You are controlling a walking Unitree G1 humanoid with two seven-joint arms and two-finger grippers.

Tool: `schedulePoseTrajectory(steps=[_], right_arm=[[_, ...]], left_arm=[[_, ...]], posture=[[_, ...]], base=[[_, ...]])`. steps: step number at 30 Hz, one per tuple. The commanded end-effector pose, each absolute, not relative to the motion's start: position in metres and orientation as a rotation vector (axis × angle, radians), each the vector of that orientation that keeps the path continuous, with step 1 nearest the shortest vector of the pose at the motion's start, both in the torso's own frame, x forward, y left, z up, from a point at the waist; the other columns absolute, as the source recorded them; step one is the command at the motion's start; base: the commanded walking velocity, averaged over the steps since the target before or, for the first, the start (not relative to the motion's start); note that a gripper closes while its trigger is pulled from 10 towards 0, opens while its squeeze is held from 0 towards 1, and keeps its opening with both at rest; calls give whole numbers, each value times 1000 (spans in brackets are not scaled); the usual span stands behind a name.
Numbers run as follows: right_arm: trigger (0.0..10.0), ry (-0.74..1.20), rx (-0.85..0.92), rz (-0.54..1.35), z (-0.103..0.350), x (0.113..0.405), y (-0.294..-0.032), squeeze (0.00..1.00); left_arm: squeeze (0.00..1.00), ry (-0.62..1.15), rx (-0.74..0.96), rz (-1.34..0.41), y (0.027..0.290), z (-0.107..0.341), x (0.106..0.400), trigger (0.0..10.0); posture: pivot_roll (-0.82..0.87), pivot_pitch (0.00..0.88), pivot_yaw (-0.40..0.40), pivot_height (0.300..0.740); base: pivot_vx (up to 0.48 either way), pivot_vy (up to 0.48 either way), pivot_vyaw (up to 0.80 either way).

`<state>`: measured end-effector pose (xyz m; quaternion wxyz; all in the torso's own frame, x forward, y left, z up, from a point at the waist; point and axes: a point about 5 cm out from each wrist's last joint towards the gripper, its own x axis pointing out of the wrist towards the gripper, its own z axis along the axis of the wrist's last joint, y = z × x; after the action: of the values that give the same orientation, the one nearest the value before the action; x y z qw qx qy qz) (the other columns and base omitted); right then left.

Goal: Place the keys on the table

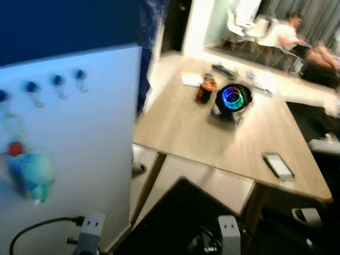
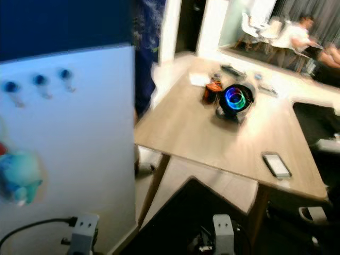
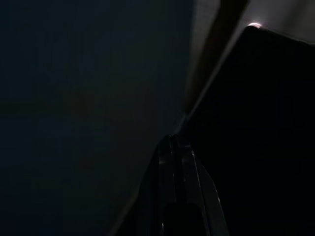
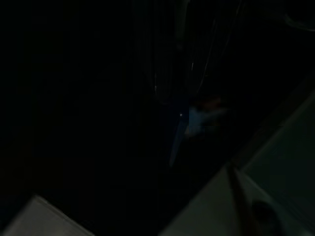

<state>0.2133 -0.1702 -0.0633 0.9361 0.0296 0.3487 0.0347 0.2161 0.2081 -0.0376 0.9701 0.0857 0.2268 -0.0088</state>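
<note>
A teal plush toy with a red ball (image 1: 27, 169) hangs low on the left of a white board (image 1: 90, 149), under a row of blue hooks (image 1: 57, 81). The picture is blurred. The wooden table (image 1: 186, 127) stands to the right of the board. Both silver arms hang low at the bottom edge, the left wrist (image 1: 90, 231) and the right wrist (image 1: 229, 232), the right gripper holding the keys. In the dark left wrist view my left gripper (image 3: 174, 140) has its fingers pressed together with nothing between them. The right wrist view is nearly black, with one faint bluish patch (image 4: 197, 120).
On the table lie a phone (image 1: 278, 165) near the front right corner, a round device with a glowing blue-green ring (image 1: 232, 99), a dark orange jar (image 1: 205, 90) and a remote (image 1: 224, 69). A black object (image 1: 175, 212) sits low in front. One person sits at the back (image 1: 289, 32).
</note>
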Motion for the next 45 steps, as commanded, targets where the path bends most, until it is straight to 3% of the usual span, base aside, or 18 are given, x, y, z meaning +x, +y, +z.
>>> schedulePoseTrajectory(steps=[1, 27, 45], right_arm=[[10000, 714, 43, 64, -63, 213, -176, 0], [10000, 707, 45, 68, -62, 215, -175, 0], [10000, 680, -44, 151, -52, 228, -186, 0]], left_arm=[[0, 468, 161, -29, 205, -40, 214, 10000], [0, 457, 103, 36, 207, -38, 217, 10000], [0, 431, 74, 75, 195, -40, 217, 10000]], posture=[[120, 48, -75, 740], [113, 49, -76, 740], [97, 29, -175, 740]], base=[[0, 0, -800], [0, 0, -787], [0, 0, 0]])
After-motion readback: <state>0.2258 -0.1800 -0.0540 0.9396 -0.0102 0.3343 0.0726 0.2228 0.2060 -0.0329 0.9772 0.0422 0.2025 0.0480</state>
